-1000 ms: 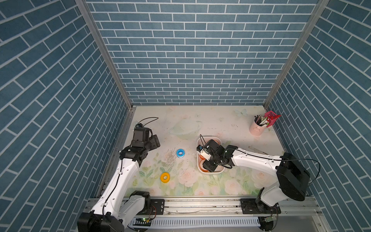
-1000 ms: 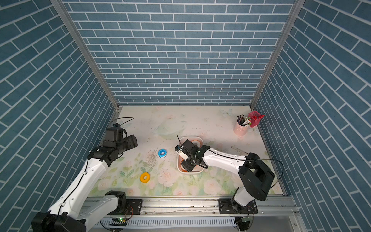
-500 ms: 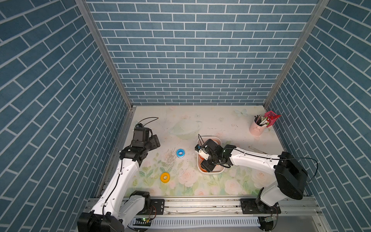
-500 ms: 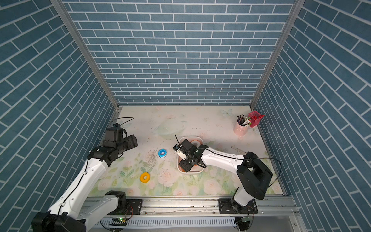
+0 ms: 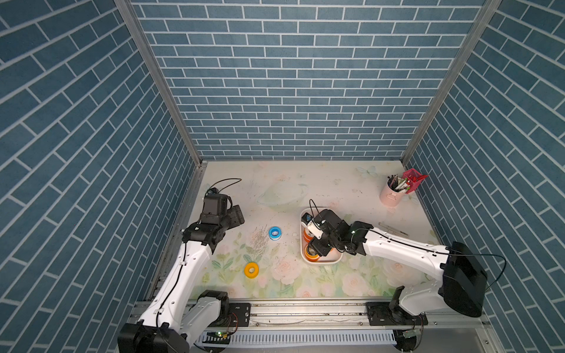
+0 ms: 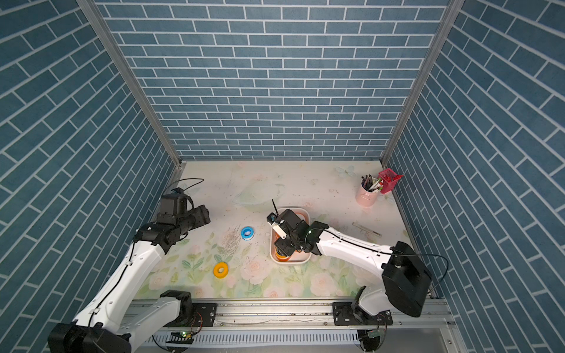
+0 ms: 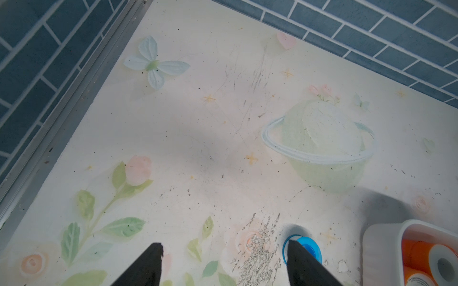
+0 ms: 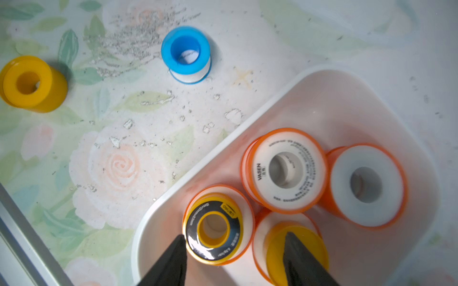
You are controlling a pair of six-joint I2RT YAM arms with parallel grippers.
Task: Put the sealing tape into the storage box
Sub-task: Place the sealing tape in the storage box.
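**Two rolls outside the box, blue one nearer the left arm**

In both top views the blue roll point(image 5: 275, 233) and the yellow roll point(image 5: 251, 270) stand on the surface point(image 5: 305, 183), apart from each other and outside the storage box point(image 5: 328, 261). The blue roll lies between the left gripper point(image 5: 239, 216) and the box. The right gripper point(image 5: 316, 248) hangs over the box's near end.

The left wrist view shows the left gripper released and empty, with the blue roll just past one fingertip point(image 7: 295, 252), on the box side.

In the right wrist view the right gripper's jaws are parted. They straddle a black-labelled roll point(image 8: 213, 225) in the box without clamping it, beside orange rolls point(image 8: 285, 170). Both loose rolls sit flat with bores up and axes vertical. They are round in plan, so heading should matter little. The left arm looks nearer.
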